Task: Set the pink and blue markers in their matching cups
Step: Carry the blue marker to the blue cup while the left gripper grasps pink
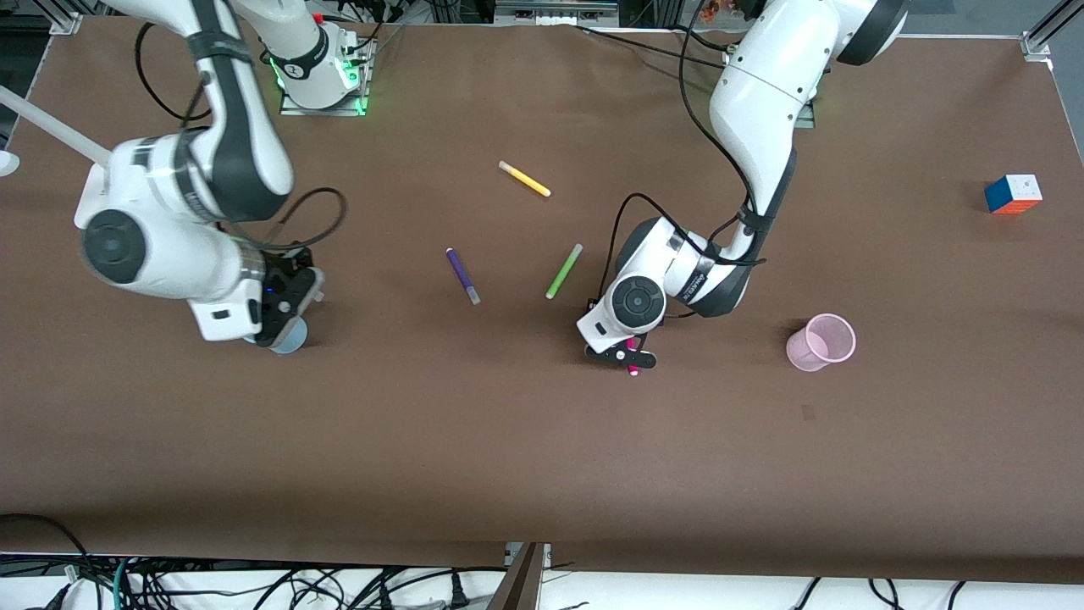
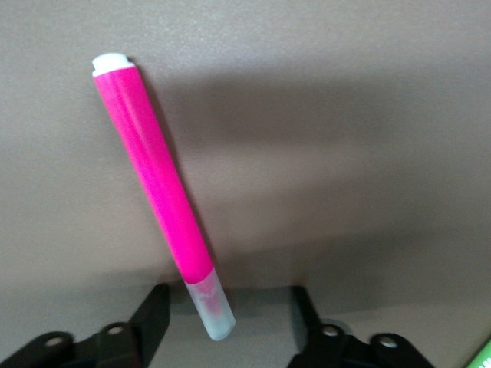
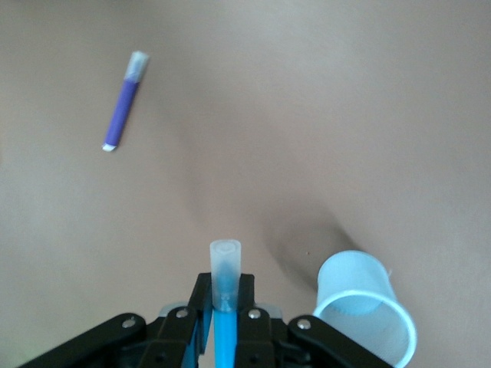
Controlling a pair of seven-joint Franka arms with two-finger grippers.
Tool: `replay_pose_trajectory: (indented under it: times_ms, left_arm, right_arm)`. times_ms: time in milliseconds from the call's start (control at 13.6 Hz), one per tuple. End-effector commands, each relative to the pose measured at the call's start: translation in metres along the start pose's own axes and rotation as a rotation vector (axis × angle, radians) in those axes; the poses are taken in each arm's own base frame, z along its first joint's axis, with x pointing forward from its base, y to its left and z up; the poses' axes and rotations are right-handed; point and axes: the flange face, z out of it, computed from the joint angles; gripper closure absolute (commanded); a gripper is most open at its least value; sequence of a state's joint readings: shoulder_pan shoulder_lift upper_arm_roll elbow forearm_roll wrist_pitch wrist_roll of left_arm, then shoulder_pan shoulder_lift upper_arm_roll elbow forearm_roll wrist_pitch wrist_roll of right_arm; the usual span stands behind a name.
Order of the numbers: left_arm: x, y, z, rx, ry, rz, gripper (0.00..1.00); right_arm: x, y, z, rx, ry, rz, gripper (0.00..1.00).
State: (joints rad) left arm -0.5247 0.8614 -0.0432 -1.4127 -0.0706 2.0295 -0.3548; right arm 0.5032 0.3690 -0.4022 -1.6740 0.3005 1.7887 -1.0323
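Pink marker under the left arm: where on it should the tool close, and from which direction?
Probably on the magenta barrel of the pink marker, straight down from above. It lies flat on the table, slim and straight, so the fingers should close across its width. The left tool is open and currently straddles the pale cap end; a mid-barrel grip should tip less when dropping it into the pink cup.

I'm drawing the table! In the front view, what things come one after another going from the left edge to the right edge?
Blue cup under the right gripper → purple marker → yellow marker → green marker → pink marker at the left gripper → pink cup → puzzle cube.
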Motion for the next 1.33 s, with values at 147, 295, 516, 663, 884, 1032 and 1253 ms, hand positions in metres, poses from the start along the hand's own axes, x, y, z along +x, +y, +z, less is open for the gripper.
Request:
replay_pose_trajectory:
  times_ms: [147, 295, 516, 663, 884, 1032, 1253]
  left_arm:
    - [0.001, -0.004, -0.007, 0.029, 0.001, 0.052, 1.00]
    - [-0.005, -0.020, -0.024, 0.057, -0.079, 0.128, 1.00]
    - [-0.016, -0.052, -0.045, 0.087, -0.199, 0.226, 1.00]
    - [-0.024, -0.070, -0.056, 0.133, -0.267, 0.294, 1.00]
    - [-0.037, -0.099, -0.086, 0.222, -0.357, 0.416, 1.00]
    - [-0.049, -0.120, -0.104, 0.284, -0.438, 0.470, 1.00]
    - [-0.058, -0.145, -0.135, 0.461, -0.568, 0.517, 1.00]
  right_arm:
    - [-0.053, 0.036, -0.009, 0.074, 0.169, -0.259, 0.83]
    - [-0.066, 0.051, 0.001, 0.088, 0.252, -0.363, 0.83]
    - [-0.080, 0.065, 0.016, 0.118, 0.343, -0.467, 0.83]
    - [-0.089, 0.073, 0.025, 0.127, 0.392, -0.529, 0.83]
    - [-0.102, 0.081, 0.040, 0.164, 0.480, -0.582, 0.83]
    - [-0.104, 0.085, 0.046, 0.153, 0.504, -0.637, 0.83]
    - [-0.119, 0.094, 0.052, 0.145, 0.532, -0.674, 0.83]
